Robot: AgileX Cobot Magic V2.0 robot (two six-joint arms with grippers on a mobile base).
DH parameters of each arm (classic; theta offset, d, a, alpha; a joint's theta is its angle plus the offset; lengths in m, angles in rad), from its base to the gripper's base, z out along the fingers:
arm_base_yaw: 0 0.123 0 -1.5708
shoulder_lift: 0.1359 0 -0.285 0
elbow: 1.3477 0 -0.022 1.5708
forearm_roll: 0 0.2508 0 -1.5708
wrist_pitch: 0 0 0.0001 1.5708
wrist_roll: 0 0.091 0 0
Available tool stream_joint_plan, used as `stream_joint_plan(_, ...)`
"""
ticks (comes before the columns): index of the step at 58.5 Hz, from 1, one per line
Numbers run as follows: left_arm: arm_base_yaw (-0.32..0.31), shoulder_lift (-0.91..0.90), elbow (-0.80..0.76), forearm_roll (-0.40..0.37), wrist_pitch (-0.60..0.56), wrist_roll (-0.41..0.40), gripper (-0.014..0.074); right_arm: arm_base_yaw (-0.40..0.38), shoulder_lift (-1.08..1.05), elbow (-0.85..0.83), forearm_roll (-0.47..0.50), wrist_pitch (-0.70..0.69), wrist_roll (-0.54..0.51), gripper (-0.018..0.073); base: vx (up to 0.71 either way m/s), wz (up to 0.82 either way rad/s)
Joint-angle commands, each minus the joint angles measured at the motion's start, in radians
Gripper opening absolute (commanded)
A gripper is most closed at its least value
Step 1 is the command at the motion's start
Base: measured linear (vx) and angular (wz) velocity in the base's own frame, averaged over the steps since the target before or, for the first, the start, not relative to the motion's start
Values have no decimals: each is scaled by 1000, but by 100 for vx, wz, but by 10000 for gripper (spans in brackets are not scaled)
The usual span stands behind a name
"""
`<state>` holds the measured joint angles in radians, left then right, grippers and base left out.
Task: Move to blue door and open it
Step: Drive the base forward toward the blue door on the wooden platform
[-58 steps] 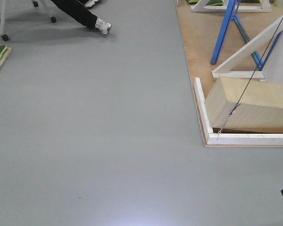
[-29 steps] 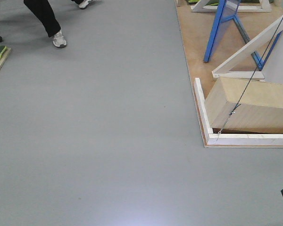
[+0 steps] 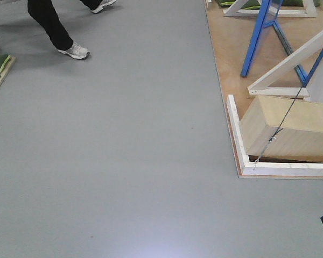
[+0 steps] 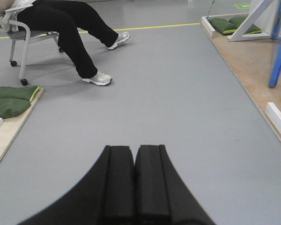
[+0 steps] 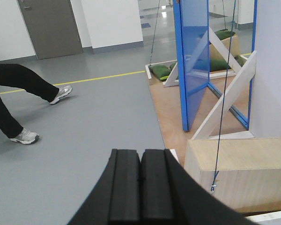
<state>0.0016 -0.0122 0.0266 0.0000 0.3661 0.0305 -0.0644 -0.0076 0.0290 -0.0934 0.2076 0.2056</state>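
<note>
blue door (image 5: 194,61) oblique, top cut off

2 matte-black, curved pincers (image 4: 134,157) (image 5: 140,159)

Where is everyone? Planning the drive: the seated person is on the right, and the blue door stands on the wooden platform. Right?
Wrong side: the seated person sits on the left, as the left wrist view shows. The blue door does stand on the wooden platform, to the right.
</note>
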Motion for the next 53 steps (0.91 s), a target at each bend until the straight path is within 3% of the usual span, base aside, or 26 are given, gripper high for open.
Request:
stream_joint_plan(1,2,-14,1,0,-78,-3,70,2,-19,19,-4,-83,-10,-8,16,9)
stream_joint_plan(53,2,-14,1,0,-78,-3,70,2,-19,19,-4,-84,-10,-7,19,-4)
